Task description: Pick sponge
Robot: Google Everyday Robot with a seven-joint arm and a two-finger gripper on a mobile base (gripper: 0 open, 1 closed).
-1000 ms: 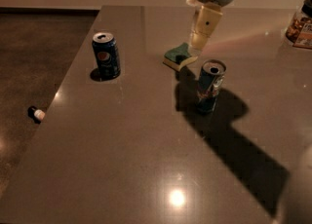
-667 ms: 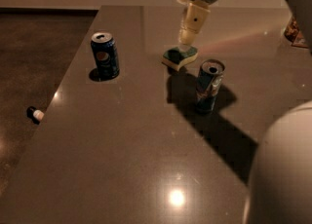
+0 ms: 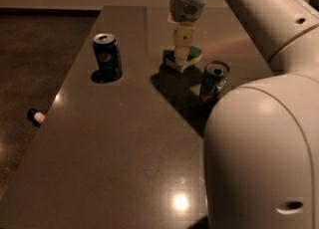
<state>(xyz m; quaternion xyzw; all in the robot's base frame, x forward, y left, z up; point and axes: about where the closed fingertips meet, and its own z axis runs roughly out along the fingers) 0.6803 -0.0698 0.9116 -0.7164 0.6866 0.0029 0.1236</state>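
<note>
The sponge (image 3: 192,54), dark green on top with pale yellow foam below, lies on the grey table (image 3: 124,148) toward its far middle. My gripper (image 3: 180,59) hangs straight down from the arm and its tip is in front of the sponge's middle, covering part of it. The sponge looks to rest on the table.
A blue soda can (image 3: 107,57) stands upright to the left of the sponge. A second can (image 3: 214,81) stands just right and nearer. My pale arm casing (image 3: 264,163) fills the right foreground. A small white-capped object (image 3: 36,117) lies on the dark floor left of the table.
The gripper has come down and slightly left toward the sponge. The arm casing has swung into the right foreground and hides much of the table there.
</note>
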